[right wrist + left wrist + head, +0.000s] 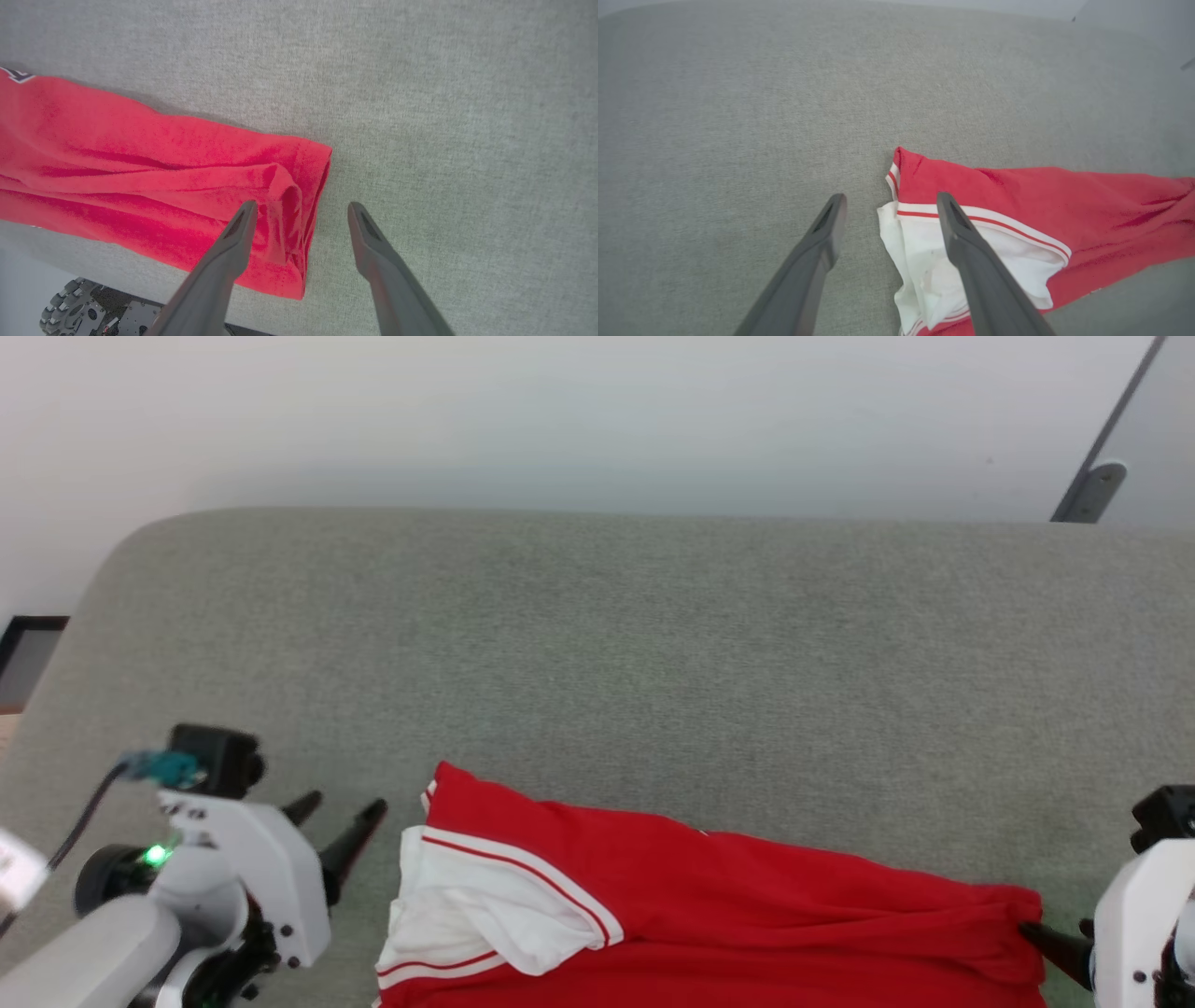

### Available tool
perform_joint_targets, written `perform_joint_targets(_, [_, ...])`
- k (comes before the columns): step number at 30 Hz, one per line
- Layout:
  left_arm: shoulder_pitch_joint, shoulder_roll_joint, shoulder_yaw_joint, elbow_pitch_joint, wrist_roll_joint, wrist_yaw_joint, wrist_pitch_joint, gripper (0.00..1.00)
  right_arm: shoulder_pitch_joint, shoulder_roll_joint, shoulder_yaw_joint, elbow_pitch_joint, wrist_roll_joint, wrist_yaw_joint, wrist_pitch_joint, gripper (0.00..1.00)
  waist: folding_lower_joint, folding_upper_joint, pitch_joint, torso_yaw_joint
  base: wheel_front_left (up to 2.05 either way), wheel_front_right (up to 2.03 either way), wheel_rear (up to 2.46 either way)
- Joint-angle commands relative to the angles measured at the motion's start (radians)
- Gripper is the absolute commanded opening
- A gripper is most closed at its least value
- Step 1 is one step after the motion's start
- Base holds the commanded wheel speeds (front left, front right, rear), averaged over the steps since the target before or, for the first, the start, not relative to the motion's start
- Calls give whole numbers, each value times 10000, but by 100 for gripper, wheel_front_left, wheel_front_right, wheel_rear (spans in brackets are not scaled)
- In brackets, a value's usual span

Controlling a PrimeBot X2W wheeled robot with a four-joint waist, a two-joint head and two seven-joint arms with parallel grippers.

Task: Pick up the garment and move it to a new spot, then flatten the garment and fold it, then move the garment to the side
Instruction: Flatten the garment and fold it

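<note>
The red jersey [728, 896] lies along the near edge of the grey padded surface [597, 644] as a long, low band. Its white sleeve [924, 261] is toward the near-left part of that surface and its red hem end [313, 186] toward the near-right. The left gripper [891, 197] stands with its 2 fingers spread wide and nothing between them, 1 finger over the sleeve and the other over bare surface. The right gripper [302, 205] is likewise spread and empty, straddling the hem end.

We judge the jersey light, soft and limp. It will sag between any 2 holds, and its stacked layers may slide apart or unfold if we pinch only the top one. We would take it at both ends at once, at the sleeve seam and the bunched hem. Each pinch should go low against the surface so it catches every layer.
</note>
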Motion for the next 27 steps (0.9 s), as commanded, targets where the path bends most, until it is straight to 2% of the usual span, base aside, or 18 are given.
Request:
perform_joint_targets(1, [417,75,212,-54,156,147,-700,100,205,40,-159,70,-67,-16,74,100,0,0,-101,162,0,0,0])
perform_joint_targets(11, [2228,172,1429,153,529,724,-4615,100,478,16,-259,915,-272,-16,21,100,0,0,-185,705,0,0,0])
perform_joint_targets(16, [2918,-146,2303,438,581,795,-5229,100,121,-64,32,1732,-231,-16,-368,100,0,0,-131,937,0,0,0])
perform_joint_targets(21, [3610,-863,3515,628,1173,472,-5292,100,-194,-7,654,2773,-5,-15,-732,100,0,0,-79,1092,0,0,0])
perform_joint_targets(22, [3762,-1001,3716,662,1365,382,-5292,100,-248,-9,799,2984,70,-15,-747,49,0,0,-69,1120,0,0,0])
perform_joint_targets(23, [3856,-1188,3962,654,1468,274,-5295,100,-308,2,889,3155,96,-15,-824,13,0,0,-54,1149,0,0,0])
perform_joint_targets(24, [3966,-1318,4162,658,1610,180,-5297,100,-362,-12,953,3306,109,-15,-910,0,0,0,-47,1176,0,0,0])
perform_joint_targets(27, [4265,-1646,4588,714,1938,-66,-5299,100,-523,-16,1146,3633,232,-15,-1036,0,0,0,-18,1222,0,0,0])
